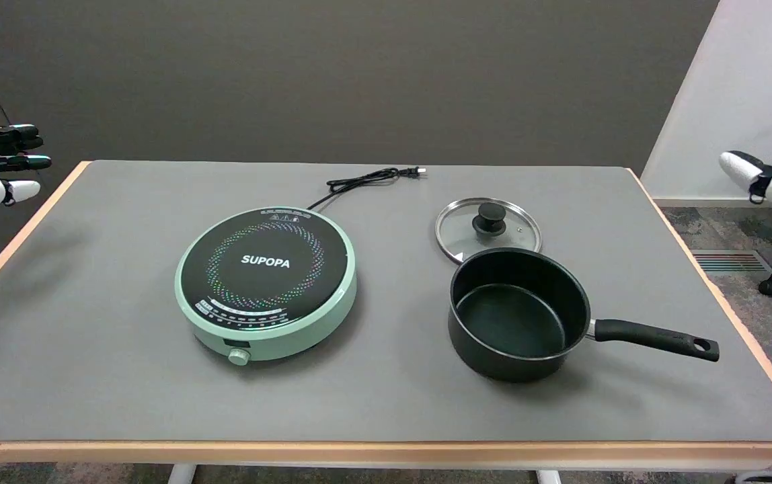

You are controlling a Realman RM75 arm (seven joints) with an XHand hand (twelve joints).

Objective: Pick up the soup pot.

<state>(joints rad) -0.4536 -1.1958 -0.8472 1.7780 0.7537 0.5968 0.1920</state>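
One soup pot [517,316] upright on the table [90,376], near right, empty, uncovered. Long handle [655,338] pointing right and slightly nearward, toward the working side. Glass lid [488,228] flat just behind the pot. Induction cooker [265,282] left of the pot, well apart. Farther back at the right edge, a white-and-black part, likely the right hand [766,180], aloft and mostly cut off; finger state impossible to tell. Pot down-left of it, handle end nearest. Grasp not yet begun.

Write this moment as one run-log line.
pot: on table, empty, handle right | lid: off, behind pot | right robot hand: off table, holds nothing
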